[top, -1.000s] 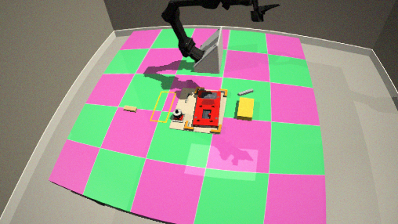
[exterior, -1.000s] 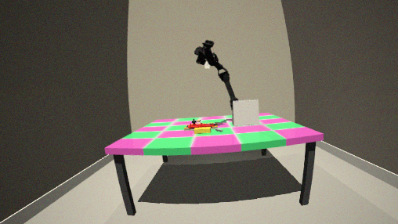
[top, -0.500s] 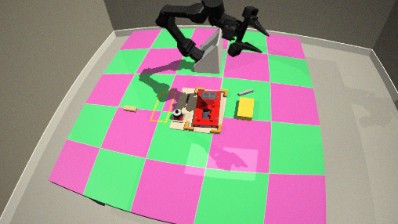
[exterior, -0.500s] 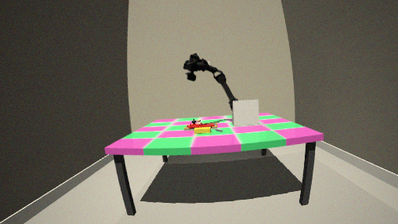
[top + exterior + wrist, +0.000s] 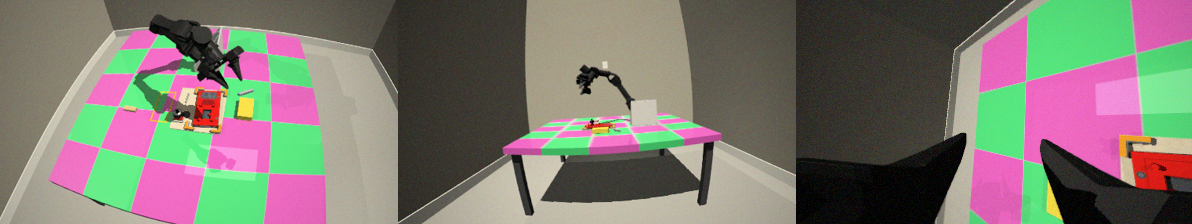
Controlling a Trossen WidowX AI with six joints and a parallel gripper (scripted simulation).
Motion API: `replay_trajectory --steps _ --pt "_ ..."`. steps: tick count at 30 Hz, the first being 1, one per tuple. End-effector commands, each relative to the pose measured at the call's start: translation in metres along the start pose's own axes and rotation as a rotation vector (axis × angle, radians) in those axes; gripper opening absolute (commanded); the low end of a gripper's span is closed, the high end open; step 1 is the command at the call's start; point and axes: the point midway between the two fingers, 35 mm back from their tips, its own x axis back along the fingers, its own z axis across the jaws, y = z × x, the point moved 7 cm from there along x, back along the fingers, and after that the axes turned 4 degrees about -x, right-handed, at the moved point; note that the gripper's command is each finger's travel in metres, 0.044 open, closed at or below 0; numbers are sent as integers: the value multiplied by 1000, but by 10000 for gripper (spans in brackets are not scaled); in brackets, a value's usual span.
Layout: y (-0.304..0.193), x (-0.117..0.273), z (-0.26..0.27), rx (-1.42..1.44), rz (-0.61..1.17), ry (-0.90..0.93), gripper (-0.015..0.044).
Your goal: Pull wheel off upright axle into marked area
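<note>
Checkered table, wheel on its axle, well below the open, empty hand.

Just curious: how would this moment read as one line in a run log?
phase: approach | fingers: open, empty, high above table | wheel: on axle | marked area: no wheel yet

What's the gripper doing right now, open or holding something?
Gripper: open, holding nothing, raised well above the table; the wheel sits on its axle.
</note>
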Motion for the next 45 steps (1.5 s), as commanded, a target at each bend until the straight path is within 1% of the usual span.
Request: replay_trajectory --steps 1,12,23,36,45 --pt "11 -2 -35 16 26 -132 300" --pt "28 -2 -131 79 160 -485 300" --pt "37 17 -220 187 359 -788 300" --pt "30 28 -231 195 373 -804 300" --pt "29 23 -237 195 373 -803 300"
